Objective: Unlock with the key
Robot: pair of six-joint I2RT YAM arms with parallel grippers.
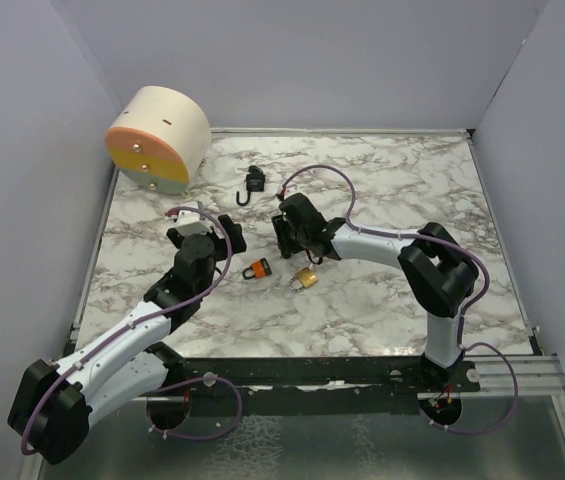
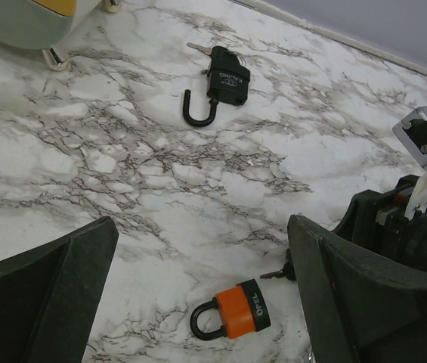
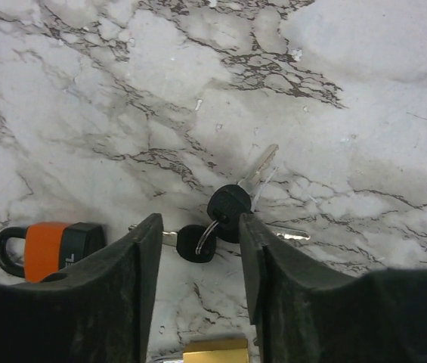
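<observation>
**Key bunch straddled, grip not yet made**

From above, the right pincer [image 1: 284, 238] is seen low over the marble desk [image 1: 392, 190], just beyond the orange padlock [image 1: 257, 268]. A brass padlock [image 1: 307, 277] lies nearer, and a black padlock [image 1: 254, 180] with its shackle open lies farther.

At the left wrist, the left pincer [image 2: 202, 295] is held wide apart and empty above the orange padlock.

At the right wrist, the keys [image 3: 224, 212] are straddled by fingers partly apart and not clamped. One black key head should be centred and squeezed squarely, so that the blade is left protruding for the keyhole.
</observation>
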